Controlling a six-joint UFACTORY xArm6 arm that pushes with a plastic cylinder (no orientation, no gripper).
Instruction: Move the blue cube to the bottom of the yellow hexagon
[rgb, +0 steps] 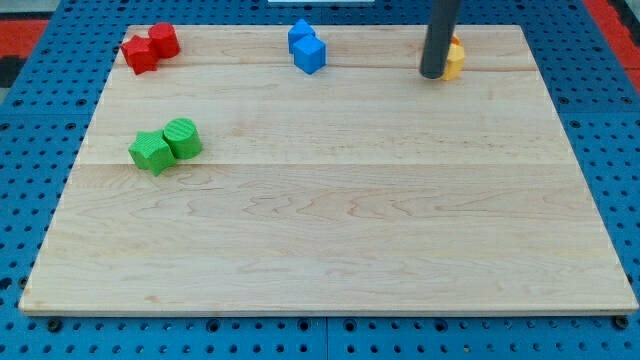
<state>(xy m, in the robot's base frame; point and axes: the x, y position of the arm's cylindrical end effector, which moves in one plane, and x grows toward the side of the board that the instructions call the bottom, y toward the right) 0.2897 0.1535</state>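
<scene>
On the wooden board (330, 230), nearest the view's bottom, sit a green star (151, 152) and a green cylinder (184, 138), touching. Farther up — the blue cube (310, 54), touching another blue block (300, 35), well left of my tip (434, 74). My tip — a bare rod, nothing to pinch with — touches the yellow hexagon (455, 58). Two red blocks (149, 47) lie far left.
</scene>
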